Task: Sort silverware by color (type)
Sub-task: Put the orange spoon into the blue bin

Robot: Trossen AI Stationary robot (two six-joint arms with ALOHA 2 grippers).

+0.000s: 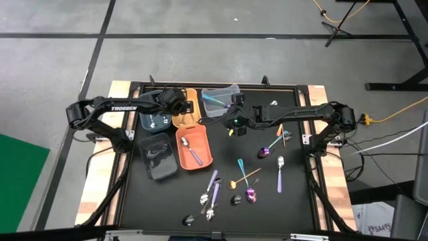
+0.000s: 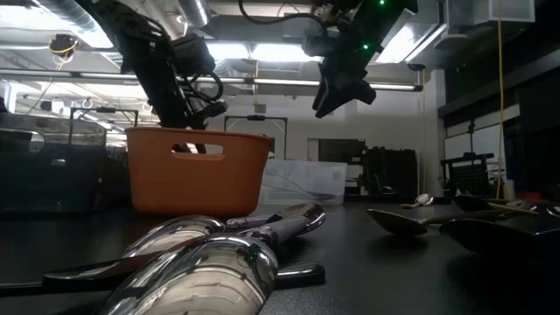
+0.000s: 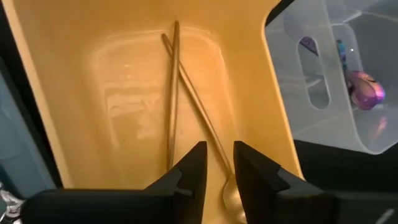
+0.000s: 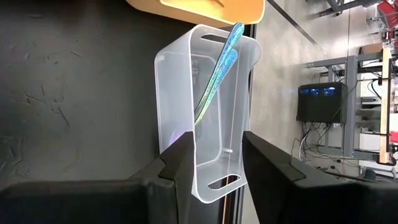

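An overhead camera looks straight down on the whole table (image 1: 221,201) and both arms. A second sits at tabletop level, facing across into the room. Each wrist camera looks close past its own fingers into a bin: yellow bin (image 3: 124,93), clear bin (image 4: 211,124). The left wrist view also catches the clear bin's edge.

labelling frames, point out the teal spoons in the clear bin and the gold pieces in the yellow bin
teal iridescent spoons (image 4: 217,78), right wrist view, mid-handle
clear plastic bin (image 4: 171,93), right wrist view, side wall
gold utensils (image 3: 173,93), left wrist view, straight handle
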